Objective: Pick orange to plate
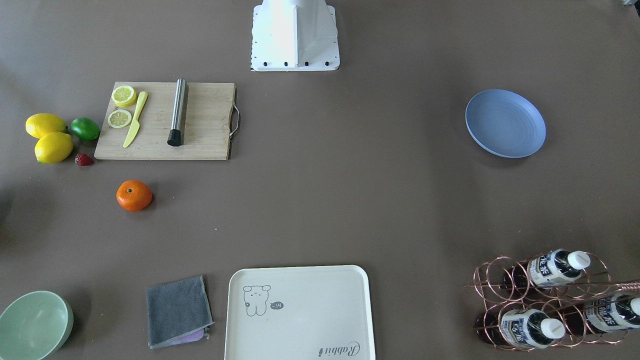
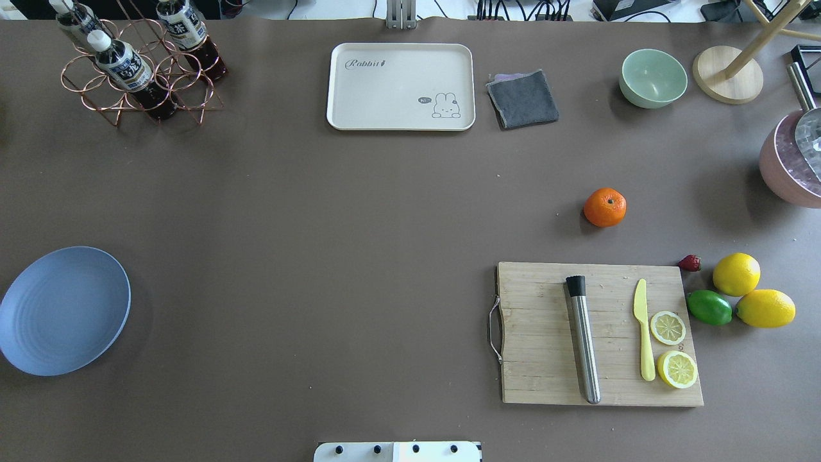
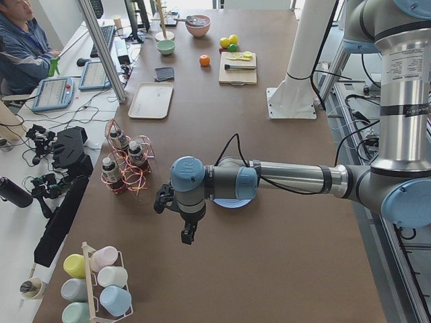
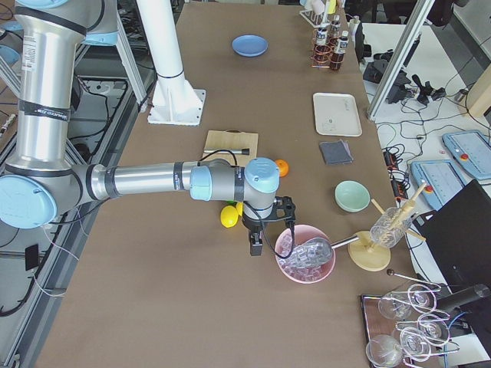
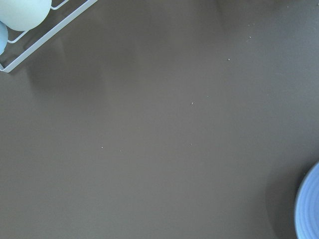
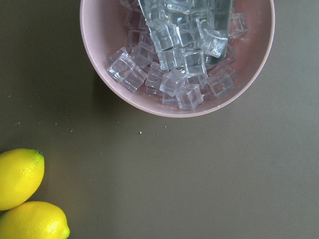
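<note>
— Where is the small, round, bright orange [image 2: 605, 207]?

— It rests on the brown surface [image 2: 359, 212] in the robot's right half, apart from both arms. It lies just beyond the far edge of the rectangular wooden cutting board [image 2: 545, 301]. A small red strawberry [image 2: 690, 262] sits at that board's corner. Past the strawberry are two yellow lemons [image 2: 736, 274] and a green lime [image 2: 709, 307].

— And the round, flat, pale-blue plate [image 2: 64, 310]?

— It is in the robot's left half of the surface, well apart from the orange.

— What about the left fingers [image 3: 188, 235]?

— They hang above the surface near the plate. The left wrist camera catches only the plate's rim in one corner. Only the side view shows them, so I cannot tell whether they are apart or together.

— And the right fingers [image 4: 255, 247]?

— They point down just beside the pink bowl [image 4: 305, 264] of clear ice cubes [image 6: 174, 64], with the lemons near. The orange lies a little farther along the surface from them. Here too only a side view shows them, so I cannot tell whether they are apart or together.
</note>
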You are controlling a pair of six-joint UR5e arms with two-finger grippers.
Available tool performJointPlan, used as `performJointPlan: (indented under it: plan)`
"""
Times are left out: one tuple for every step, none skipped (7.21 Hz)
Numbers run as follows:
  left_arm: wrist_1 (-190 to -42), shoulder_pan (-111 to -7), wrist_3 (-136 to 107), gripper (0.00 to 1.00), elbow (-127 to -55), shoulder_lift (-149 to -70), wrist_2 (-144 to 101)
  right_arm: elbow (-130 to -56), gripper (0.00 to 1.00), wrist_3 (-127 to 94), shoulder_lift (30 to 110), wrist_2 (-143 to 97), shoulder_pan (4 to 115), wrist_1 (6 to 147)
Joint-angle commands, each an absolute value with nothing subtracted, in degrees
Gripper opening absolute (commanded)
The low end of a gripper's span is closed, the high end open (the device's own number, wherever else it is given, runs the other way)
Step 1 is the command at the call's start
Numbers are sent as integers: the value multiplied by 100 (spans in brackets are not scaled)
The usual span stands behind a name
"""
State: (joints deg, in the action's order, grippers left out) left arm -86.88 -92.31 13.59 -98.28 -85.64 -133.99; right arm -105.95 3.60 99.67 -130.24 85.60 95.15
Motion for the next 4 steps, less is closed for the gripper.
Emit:
performJointPlan:
  plan:
    - [-8727, -9246, 1319, 99, -10088, -8561, -13404, -10687, 100, 299, 9958, -13147, 8561, 9527]
    - [-8754, -9246, 1327, 99, -10125, -8595, -13438, -10705, 100, 316, 9958, -13575, 8561, 9510]
    - [-9180, -9255, 1345, 99, -10229, -8596, -13438, -10740, 100, 325, 9949, -13692, 8561, 9431]
    - [-10116, -9246, 1319, 99, -10065, -8552, -13404, -10705, 100, 325, 9958, -13702, 8561, 9117]
